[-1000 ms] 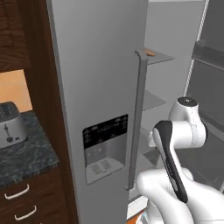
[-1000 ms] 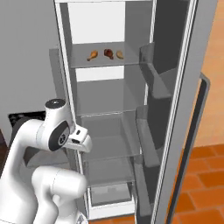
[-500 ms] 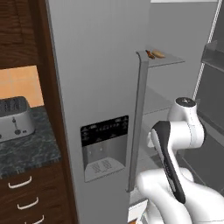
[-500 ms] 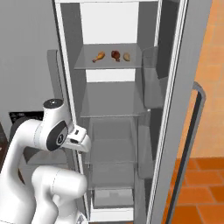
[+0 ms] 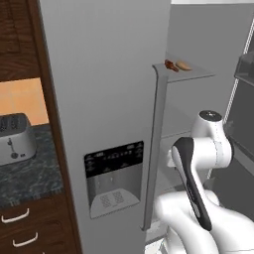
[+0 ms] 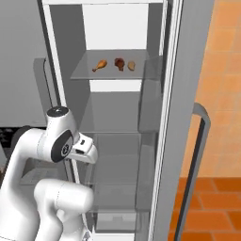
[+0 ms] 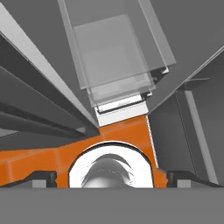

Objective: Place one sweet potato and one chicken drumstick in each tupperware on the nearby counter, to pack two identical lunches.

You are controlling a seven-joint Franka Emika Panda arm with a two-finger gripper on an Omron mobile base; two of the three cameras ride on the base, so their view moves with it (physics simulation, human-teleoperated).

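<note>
A toaster (image 5: 15,137) sits on the dark tabletop (image 5: 27,176), far left of the pincer (image 7: 111,177), whose jaws are spread wide and empty, pointing down at the orange floor (image 7: 118,133). Well above it, on a fridge shelf (image 6: 110,75), lie a chicken drumstick (image 6: 99,65), a darker piece (image 6: 119,63), perhaps another drumstick, and a sweet potato (image 6: 132,65).

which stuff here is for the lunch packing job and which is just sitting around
For the job:
- chicken drumstick, on the upper fridge shelf
- sweet potato, on the same shelf
- a darker reddish-brown piece between them, probably a second drumstick
- counter

Just there:
- toaster on the counter
- fridge dispenser panel
- drawers under the counter
</note>
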